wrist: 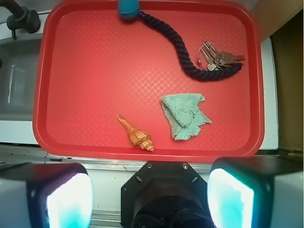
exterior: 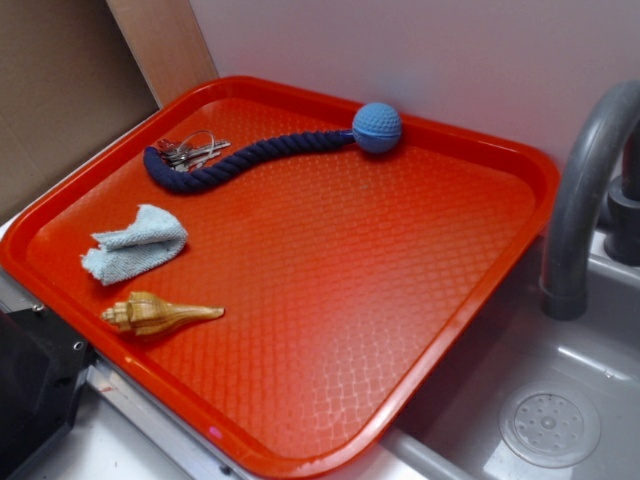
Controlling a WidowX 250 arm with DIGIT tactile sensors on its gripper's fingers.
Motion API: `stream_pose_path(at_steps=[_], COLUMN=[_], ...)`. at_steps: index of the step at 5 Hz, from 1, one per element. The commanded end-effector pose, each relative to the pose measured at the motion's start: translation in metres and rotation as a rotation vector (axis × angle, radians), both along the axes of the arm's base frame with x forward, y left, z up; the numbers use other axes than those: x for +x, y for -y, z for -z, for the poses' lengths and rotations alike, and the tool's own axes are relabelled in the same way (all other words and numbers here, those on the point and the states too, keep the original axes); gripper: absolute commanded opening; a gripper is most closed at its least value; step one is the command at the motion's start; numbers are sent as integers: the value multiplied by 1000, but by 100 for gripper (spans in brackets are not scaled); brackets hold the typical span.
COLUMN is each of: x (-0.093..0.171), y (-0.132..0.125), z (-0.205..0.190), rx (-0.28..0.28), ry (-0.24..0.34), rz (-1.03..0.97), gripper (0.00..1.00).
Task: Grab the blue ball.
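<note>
Gripper [wrist: 151,199]: seen only in the wrist view, at the bottom edge. Two pale fingers [wrist: 64,199] stand wide apart, spread, with nothing between them. The dark base mount beside the tray shows between them. The gripper hangs off the near side of the tray, over the pale counter strip, looking down across the whole tray. The arm itself does not show in the exterior view.

Red tray [exterior: 470,260]: landmark for all entries below. Textured floor, raised rim.

Blue ball [exterior: 377,127]: dimpled, light blue, lying on the tray at its far rim, by the white wall. In the wrist view it is cut off by the top edge of the frame; only its lower part shows.

Navy rope [exterior: 240,158]: thick, twisted, joined to the ball, curving along the tray's far side toward a corner.

Keys [exterior: 190,152]: on a ring, in that far corner, touching the rope's end curl; how many there are is hard to make out.

Cloth [exterior: 135,242]: pale blue-green, crumpled, mid-tray on the keys' side.

Seashell [exterior: 158,314]: tan spiral, near the tray's front rim, just beside the cloth, apart from it.

Sink [exterior: 560,400] and grey faucet [exterior: 585,190]: beside the tray, opposite the keys' side; faucet cut off at the frame edge.
</note>
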State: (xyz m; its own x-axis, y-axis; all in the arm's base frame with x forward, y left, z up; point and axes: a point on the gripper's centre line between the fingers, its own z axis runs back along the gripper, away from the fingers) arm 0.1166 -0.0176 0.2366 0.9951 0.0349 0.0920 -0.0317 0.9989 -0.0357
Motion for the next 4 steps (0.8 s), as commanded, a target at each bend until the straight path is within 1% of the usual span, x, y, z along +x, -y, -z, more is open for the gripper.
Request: stream_pose_path(at_steps=[1, 2, 3, 4], x=[0, 50, 99, 152], y=[0, -3, -11, -16], z=[0, 50, 96, 112], rx=[0, 15, 56, 30], ry=[0, 33, 6, 94], rz=[0, 76, 51, 110], gripper=[100, 100, 100, 100])
